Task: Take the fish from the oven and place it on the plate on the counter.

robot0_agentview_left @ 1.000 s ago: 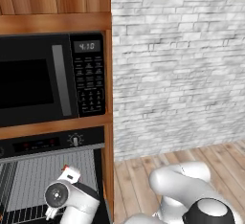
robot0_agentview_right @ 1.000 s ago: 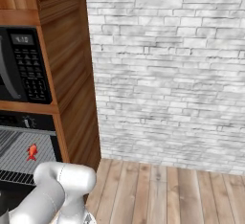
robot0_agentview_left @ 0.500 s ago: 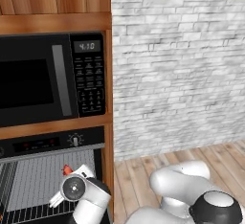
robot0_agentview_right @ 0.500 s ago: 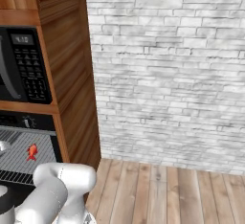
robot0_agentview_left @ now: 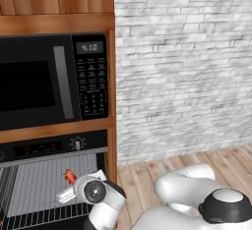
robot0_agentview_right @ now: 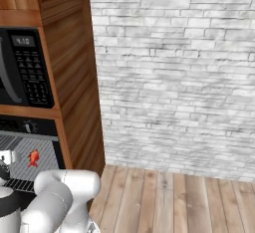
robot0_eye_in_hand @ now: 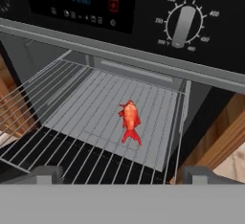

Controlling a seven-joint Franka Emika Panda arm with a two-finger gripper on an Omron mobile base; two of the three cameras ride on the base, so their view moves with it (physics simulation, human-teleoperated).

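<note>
The small red-orange fish [robot0_eye_in_hand: 129, 121] lies on a wire rack [robot0_eye_in_hand: 86, 108] inside the open black oven [robot0_eye_in_hand: 95, 3], below its control knob [robot0_eye_in_hand: 184, 24]. My gripper [robot0_eye_in_hand: 124, 175] is open in front of the rack, with the fish straight ahead between and beyond its two dark fingertips [robot0_eye_in_hand: 48, 173], not touching it. In the left base view the fish [robot0_agentview_left: 70, 176] shows just above my white hand [robot0_agentview_left: 93, 192] at the oven [robot0_agentview_left: 49, 148] opening. In the right base view the fish [robot0_agentview_right: 33, 158] lies in the oven cavity. The plate and the counter are out of view.
A black keypad microwave [robot0_agentview_left: 44, 81] sits in the wooden cabinet above the oven. A wooden side panel [robot0_agentview_right: 74, 92] flanks the oven's right side. Beyond it stand a white brick wall [robot0_agentview_left: 182, 67] and a wood plank floor [robot0_agentview_right: 169, 197].
The gripper is still open. My hand has shifted a little to the right in front of the oven opening. The fish has not moved.
</note>
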